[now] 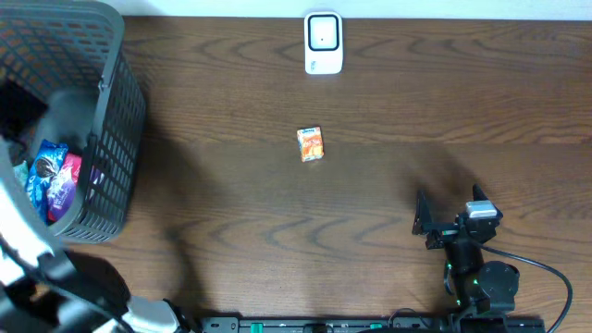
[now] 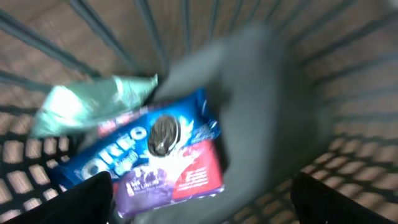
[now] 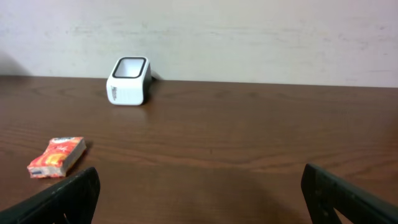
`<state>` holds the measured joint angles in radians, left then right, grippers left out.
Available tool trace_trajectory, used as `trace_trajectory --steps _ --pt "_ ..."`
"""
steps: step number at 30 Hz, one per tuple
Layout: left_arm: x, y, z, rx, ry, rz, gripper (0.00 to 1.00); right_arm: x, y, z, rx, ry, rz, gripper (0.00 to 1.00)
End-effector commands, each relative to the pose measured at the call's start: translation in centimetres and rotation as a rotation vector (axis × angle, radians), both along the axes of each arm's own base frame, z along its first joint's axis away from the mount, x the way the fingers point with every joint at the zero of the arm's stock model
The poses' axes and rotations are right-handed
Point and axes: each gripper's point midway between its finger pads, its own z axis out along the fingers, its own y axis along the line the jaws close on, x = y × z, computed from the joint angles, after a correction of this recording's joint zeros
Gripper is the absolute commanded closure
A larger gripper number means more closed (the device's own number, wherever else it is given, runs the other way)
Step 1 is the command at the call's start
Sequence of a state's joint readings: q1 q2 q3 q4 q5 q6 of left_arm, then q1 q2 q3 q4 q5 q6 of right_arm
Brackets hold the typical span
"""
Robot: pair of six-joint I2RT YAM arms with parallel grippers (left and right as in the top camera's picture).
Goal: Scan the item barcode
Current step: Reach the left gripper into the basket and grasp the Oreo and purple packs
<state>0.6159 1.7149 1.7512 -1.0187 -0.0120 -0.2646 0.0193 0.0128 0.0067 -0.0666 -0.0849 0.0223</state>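
The white barcode scanner [image 1: 323, 43] stands at the table's far edge, also visible in the right wrist view [image 3: 129, 81]. A small orange snack pack [image 1: 311, 144] lies mid-table, to the left ahead of my right gripper [image 3: 57, 157]. My right gripper [image 3: 202, 186] is open and empty, low over bare wood at the near right [image 1: 424, 222]. My left gripper [image 2: 202, 199] is open inside the black basket [image 1: 120, 120], hovering over a blue Oreo pack [image 2: 124, 146] and a purple-red pack [image 2: 171, 177]. The left wrist view is blurred.
A green pack [image 2: 87, 102] and a blurred grey shape [image 2: 261, 106] also lie in the basket. Its mesh walls [image 2: 360, 168] close in around my left fingers. The left arm [image 1: 23, 231] reaches in from the near left corner. Behind the scanner is a pale wall [image 3: 249, 37].
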Motion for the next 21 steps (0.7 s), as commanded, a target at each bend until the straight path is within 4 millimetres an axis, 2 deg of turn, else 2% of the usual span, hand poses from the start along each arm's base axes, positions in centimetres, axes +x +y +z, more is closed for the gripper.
trace_trajectory --steps 1,2,3,6,11,19,20,21 --pt "-0.5 0.4 -5.1 -0.019 0.171 -0.031 0.09 0.0 0.1 0.0 0.014 0.002 0.003 0.01" --pt "-0.4 0.3 -6.5 -0.031 0.208 -0.060 0.11 0.0 0.1 0.0 0.014 0.002 0.003 0.01" --pt "-0.5 0.5 -8.3 -0.043 0.262 -0.074 0.19 0.0 0.1 0.0 0.014 0.002 0.003 0.01" --pt "-1.5 1.6 -10.7 -0.021 0.369 -0.047 0.21 0.0 0.1 0.0 0.014 0.002 0.003 0.01" --pt "-2.4 3.0 -13.0 0.020 0.476 -0.020 0.21 0.0 0.1 0.0 0.014 0.002 0.003 0.01" --pt "-2.4 2.9 -16.8 -0.030 0.542 -0.035 0.23 0.0 0.1 0.0 0.014 0.002 0.003 0.01" --pt "-2.4 2.9 -17.2 -0.037 0.550 -0.036 0.30 0.0 0.1 0.0 0.014 0.002 0.003 0.01" --pt "-2.5 2.9 -17.5 -0.041 0.557 -0.037 0.50 0.0 0.1 0.0 0.014 0.002 0.003 0.01"
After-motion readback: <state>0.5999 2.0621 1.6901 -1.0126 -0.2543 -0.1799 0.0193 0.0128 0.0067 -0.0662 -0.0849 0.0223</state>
